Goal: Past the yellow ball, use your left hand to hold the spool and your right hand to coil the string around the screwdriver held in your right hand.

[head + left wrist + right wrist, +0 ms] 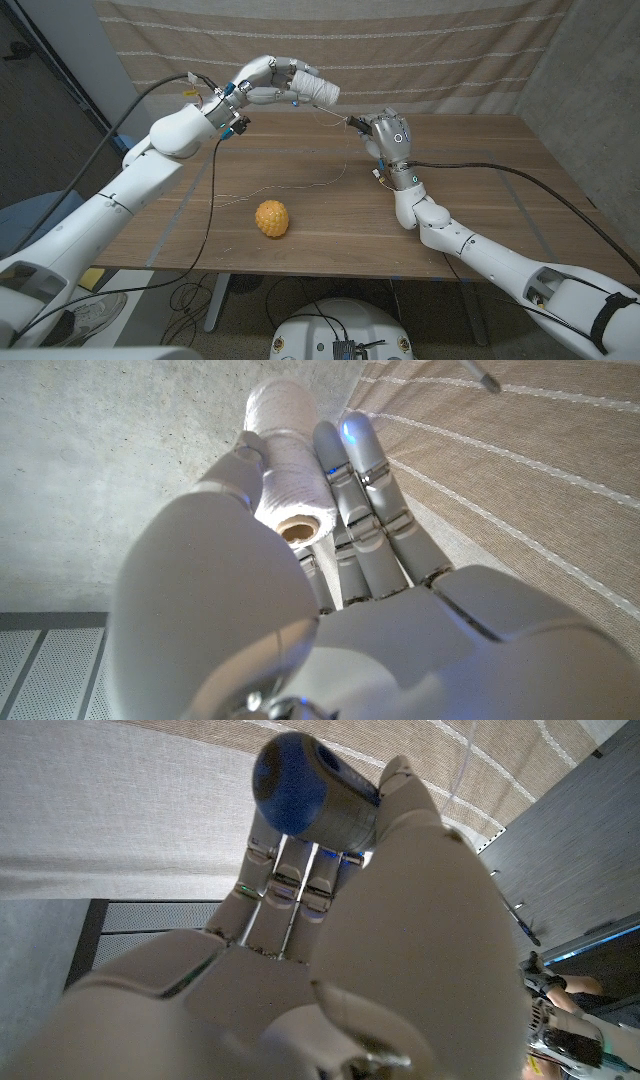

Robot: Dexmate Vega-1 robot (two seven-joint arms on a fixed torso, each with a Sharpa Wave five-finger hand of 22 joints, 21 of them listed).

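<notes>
Overhead, one yellow ball [271, 218] lies near the wooden table's [500, 180] front edge; beyond it the left hand [268, 83] grips one white spool [318, 92] raised above the table, and one string [290, 187] trails across the wood toward the right hand [388, 135]. Along the left wrist, fingers [365, 490] clasp the spool [290, 470]. Along the right wrist, the hand [400, 900] clamps one blue-capped screwdriver [310, 792].

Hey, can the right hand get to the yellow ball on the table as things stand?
Probably not yet: the right hand grips the screwdriver, tied by string to the spool. The table toward the yellow ball looks unobstructed.
</notes>
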